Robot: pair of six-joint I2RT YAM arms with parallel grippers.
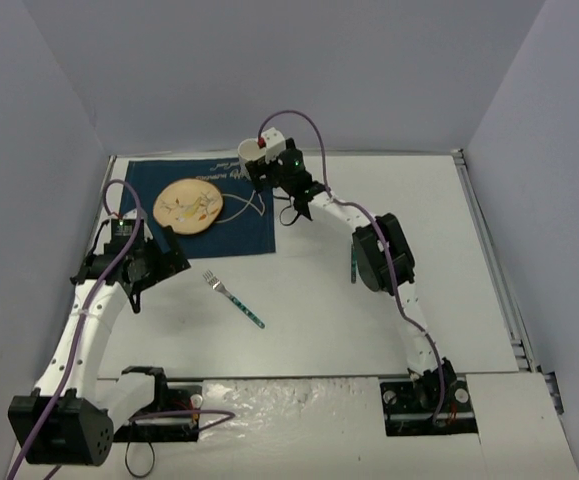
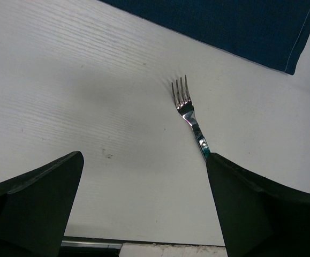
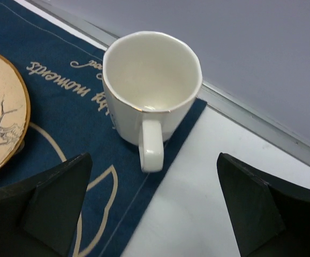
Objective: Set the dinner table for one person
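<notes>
The white dinner table (image 1: 369, 320) carries a dark blue mat (image 1: 239, 235) at the back left. A tan plate (image 1: 189, 206) lies on the mat. A white mug (image 3: 149, 88) stands upright on the mat's far right corner, handle toward the camera; it also shows in the top view (image 1: 250, 152). My right gripper (image 3: 152, 214) is open and empty just in front of the mug. A metal fork (image 1: 233, 299) with a teal handle lies on the bare table, below the mat. My left gripper (image 2: 144, 206) is open and empty, with the fork (image 2: 189, 115) ahead by its right finger.
The mat's edge (image 2: 240, 32) shows at the top of the left wrist view. A metal rail (image 3: 262, 123) runs along the table's back edge behind the mug. Grey walls close in the table on three sides. The arm bases sit at the near edge.
</notes>
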